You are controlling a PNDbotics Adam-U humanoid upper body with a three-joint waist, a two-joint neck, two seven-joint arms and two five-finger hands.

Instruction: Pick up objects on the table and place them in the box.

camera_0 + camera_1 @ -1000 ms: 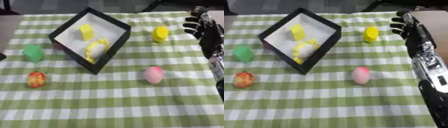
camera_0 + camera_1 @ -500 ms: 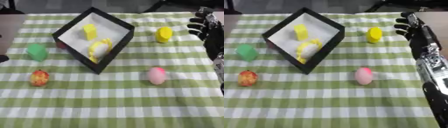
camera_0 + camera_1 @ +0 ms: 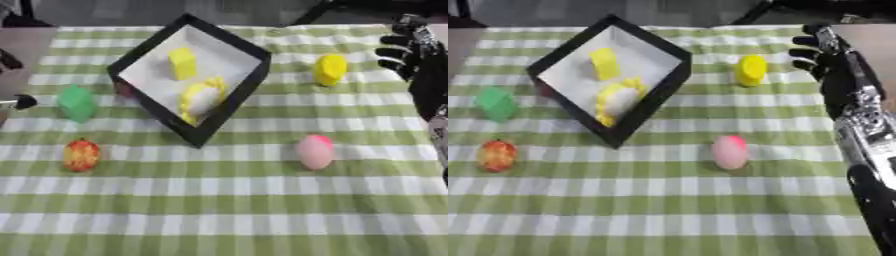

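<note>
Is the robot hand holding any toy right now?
No, nothing is held. The right robot hand hangs open beside the yellow blocky toy on the green checked cloth, not touching it. The left robot hand's fingertips show at the left edge.

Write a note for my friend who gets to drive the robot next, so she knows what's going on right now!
Right hand: fingers spread, holding nothing, at the far right, just right of the yellow object. Left hand: fingertips in view at the far left, near the green block.
Box: already holds a yellow block and a yellow-and-white item.
Left on the checked cloth: yellow object, pink egg-shaped object, green block, red-orange fruit.
The left hand is nearing the green block, so probably grab it first.
</note>
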